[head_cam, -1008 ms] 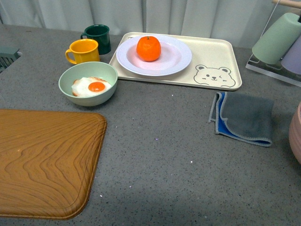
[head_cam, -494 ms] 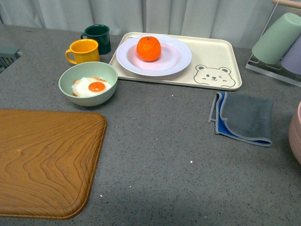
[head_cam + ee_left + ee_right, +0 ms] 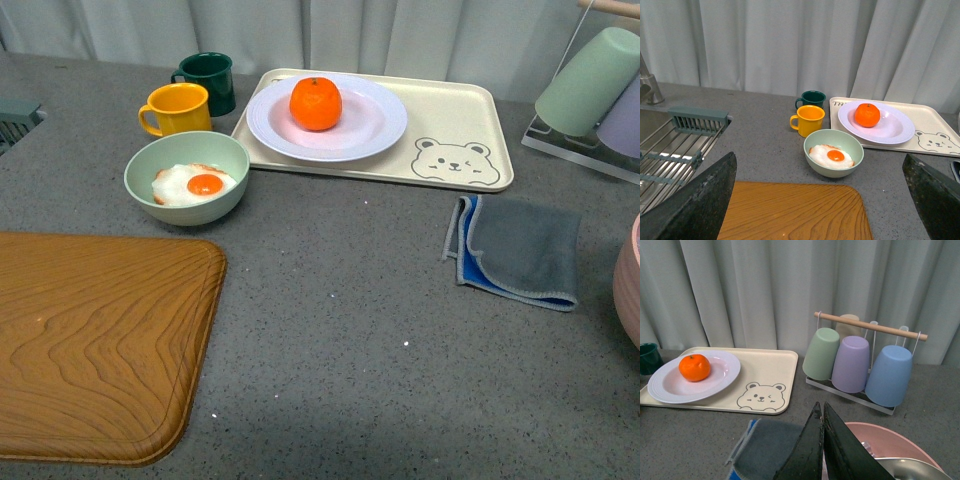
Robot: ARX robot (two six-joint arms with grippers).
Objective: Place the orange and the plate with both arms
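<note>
The orange [image 3: 316, 103] sits on the white plate [image 3: 375, 125], which rests on the left half of the cream bear tray [image 3: 480, 120] at the back of the counter. Both also show in the left wrist view, orange [image 3: 867, 114] on plate [image 3: 895, 127], and in the right wrist view, orange [image 3: 695, 367] on plate [image 3: 670, 385]. Neither arm shows in the front view. My left gripper [image 3: 822, 200] is open, hovering above the wooden board, far from the plate. My right gripper [image 3: 821, 410] is shut with nothing in it, short of the grey cloth.
A pale green bowl with a fried egg [image 3: 187, 180], a yellow mug [image 3: 177, 108] and a dark green mug [image 3: 207, 80] stand left of the tray. A wooden board [image 3: 90, 340] lies front left. A grey-blue cloth [image 3: 520, 250], a cup rack [image 3: 860, 360] and a pink bowl [image 3: 895, 445] are right. A sink rack [image 3: 670, 150] is far left.
</note>
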